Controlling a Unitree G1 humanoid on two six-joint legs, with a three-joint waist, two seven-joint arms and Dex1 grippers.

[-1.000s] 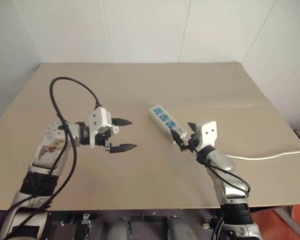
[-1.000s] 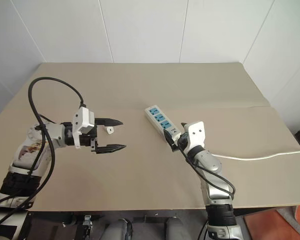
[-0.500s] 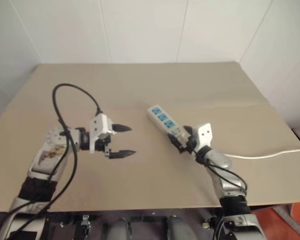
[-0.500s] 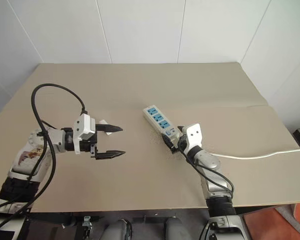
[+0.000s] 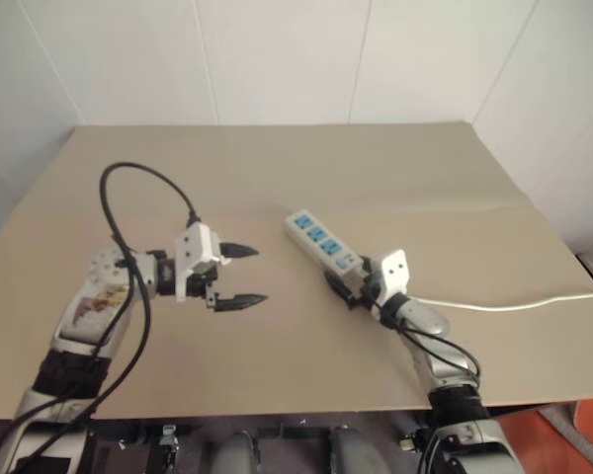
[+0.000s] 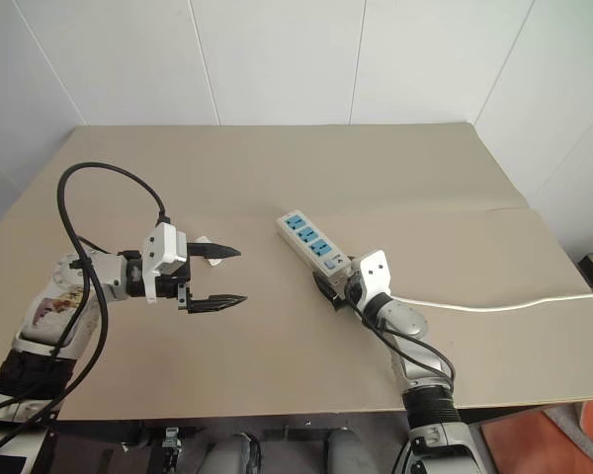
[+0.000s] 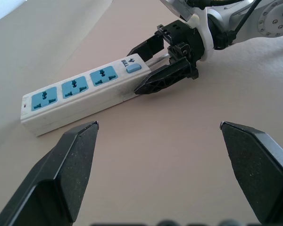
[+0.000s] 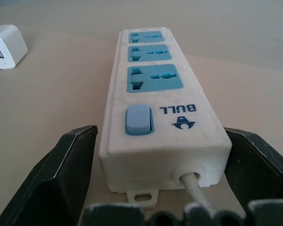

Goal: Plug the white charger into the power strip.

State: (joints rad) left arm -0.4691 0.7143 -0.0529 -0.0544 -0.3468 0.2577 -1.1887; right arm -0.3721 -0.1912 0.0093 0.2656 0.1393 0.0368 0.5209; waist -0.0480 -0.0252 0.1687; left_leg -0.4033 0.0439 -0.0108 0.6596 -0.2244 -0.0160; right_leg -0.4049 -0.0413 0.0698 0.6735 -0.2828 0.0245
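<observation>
The power strip (image 5: 321,240) lies slantwise mid-table, a white bar with three blue sockets and a blue switch (image 8: 137,120) at its cord end. My right gripper (image 5: 348,286) is open low over the table, its fingers (image 8: 61,179) standing either side of that cord end. The white charger (image 8: 7,46) lies on the table to the strip's left, just behind my left gripper's upper finger (image 6: 204,240). My left gripper (image 6: 227,276) hovers open and empty, pointing toward the strip (image 7: 80,92).
The strip's thin white cord (image 5: 504,304) runs right across the beige table (image 5: 277,168) toward its right edge. A black cable (image 5: 128,183) loops above my left arm. White walls stand behind the table.
My right gripper has sunk toward the table and closed in around the strip's cord end. The left gripper has kept its place. The view has shifted a little.
</observation>
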